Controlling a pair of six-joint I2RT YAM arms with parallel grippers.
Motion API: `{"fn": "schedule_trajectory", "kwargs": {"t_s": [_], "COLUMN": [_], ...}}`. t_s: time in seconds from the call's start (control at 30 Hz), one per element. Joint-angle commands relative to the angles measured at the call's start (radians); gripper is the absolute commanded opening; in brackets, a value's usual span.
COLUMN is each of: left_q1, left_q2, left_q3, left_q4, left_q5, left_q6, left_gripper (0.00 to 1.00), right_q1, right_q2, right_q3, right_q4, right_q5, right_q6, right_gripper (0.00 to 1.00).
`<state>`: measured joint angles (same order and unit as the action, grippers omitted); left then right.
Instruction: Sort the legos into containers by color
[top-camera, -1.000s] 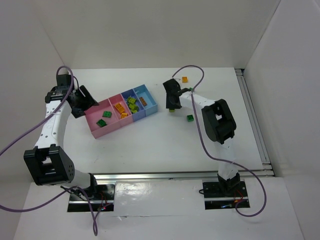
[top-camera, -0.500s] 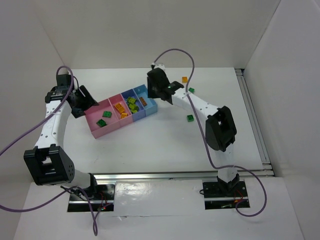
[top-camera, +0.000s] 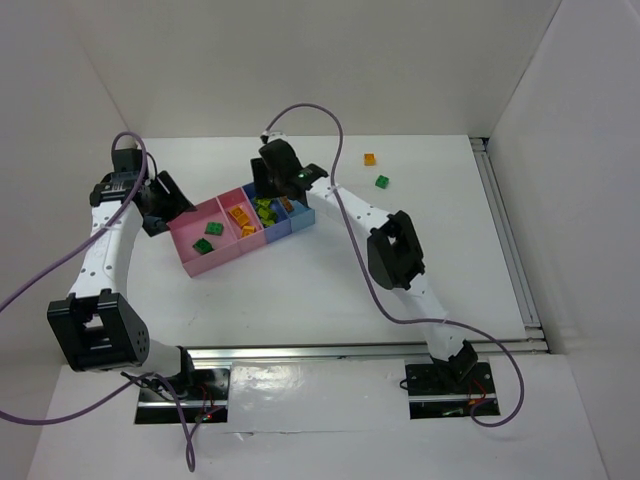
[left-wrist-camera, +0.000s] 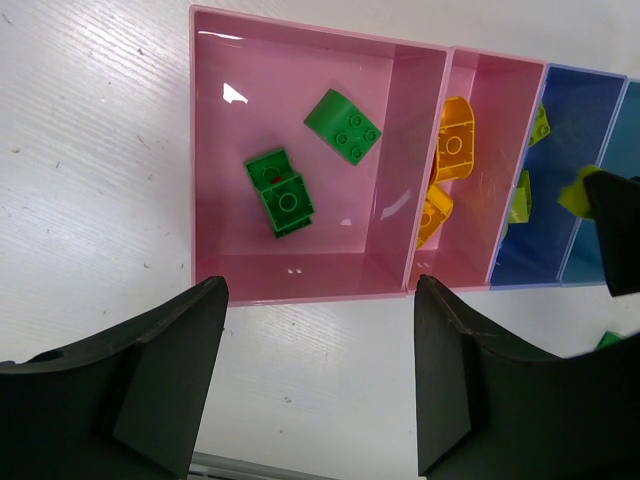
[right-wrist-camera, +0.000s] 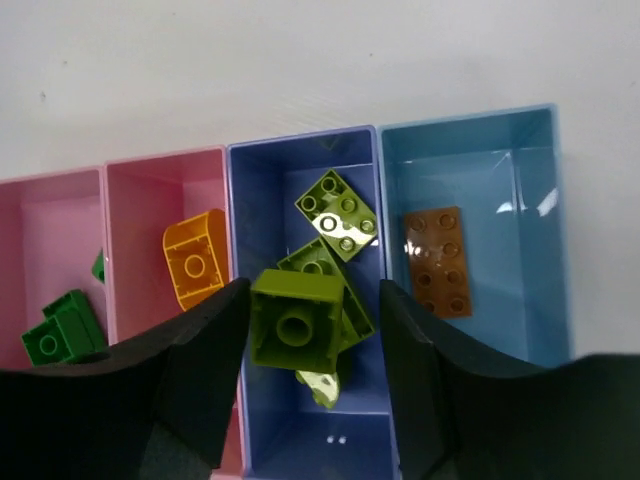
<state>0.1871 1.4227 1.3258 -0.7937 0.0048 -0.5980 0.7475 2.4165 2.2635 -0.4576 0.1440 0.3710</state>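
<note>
The containers are a joined row of two pink and two blue bins. My right gripper hovers over the darker blue bin, jaws open. A lime-green lego sits between its fingers, touching the left one with a gap to the right one. Other lime legos lie in that bin. A brown plate lies in the light-blue bin, orange legos in the second pink bin, and two dark green legos in the end pink bin. My left gripper is open and empty beside that bin.
An orange lego and a dark green lego lie loose on the table at the back right. The right arm's elbow stretches across the table's middle. White walls close in the back and sides.
My right arm has swung left from the loose legos to above the blue bins, carrying the lime lego. Its jaws now stand wider than the lego. The left arm has not moved.
</note>
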Motion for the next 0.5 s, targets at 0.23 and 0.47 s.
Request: {"fn": "schedule_trajectory", "kwargs": {"t_s": [0.23, 0.47], "left_q1": [0.0, 0.0], "left_q2": [-0.071, -0.08], "left_q3": [0.026, 0.016], "left_q4": [-0.013, -0.013], "left_q5": [0.003, -0.025], "left_q6": [0.024, 0.024], "left_gripper": [0.77, 0.77], "right_q1": [-0.065, -0.268], "right_q2": [-0.292, -0.436], "right_q3": [-0.311, -0.581], "right_q4": [0.221, 0.073], "right_q5": [0.238, 0.247], "right_q6": [0.026, 0.078], "right_gripper": [0.55, 0.74]}}
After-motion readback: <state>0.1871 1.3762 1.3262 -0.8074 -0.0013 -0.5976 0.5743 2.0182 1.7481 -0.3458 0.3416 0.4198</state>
